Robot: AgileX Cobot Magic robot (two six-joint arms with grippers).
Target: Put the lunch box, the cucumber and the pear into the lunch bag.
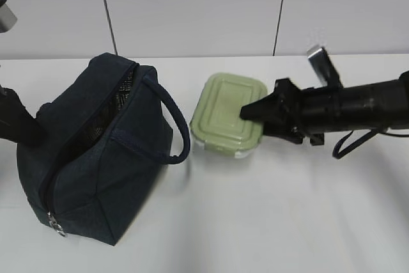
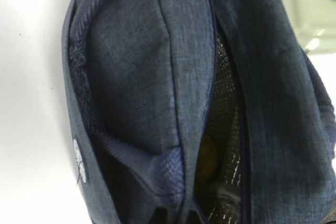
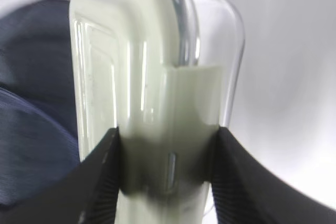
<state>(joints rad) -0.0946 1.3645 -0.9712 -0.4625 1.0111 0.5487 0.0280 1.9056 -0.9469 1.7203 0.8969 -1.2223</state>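
The dark navy lunch bag [image 1: 102, 158] stands at the left with its zipper open; it fills the left wrist view [image 2: 136, 77]. My left gripper [image 2: 174, 216] pinches the edge of the bag's opening at the bottom of that view; in the exterior view it is at the far left edge. A yellow-orange shape, the pear [image 2: 208, 156], shows dimly inside the bag. The cucumber is out of view. The sage-green-lidded lunch box [image 1: 227, 119] is just right of the bag. My right gripper [image 1: 248, 114] is shut on its right end, one finger on the lid and one on the glass base [image 3: 165, 132].
The bag's thick looped handle [image 1: 171, 116] hangs toward the lunch box. The zipper's metal pull [image 1: 57, 225] lies at the bag's near corner. The white table [image 1: 287, 222] extends in front and to the right. A cable [image 1: 348, 142] loops under the right arm.
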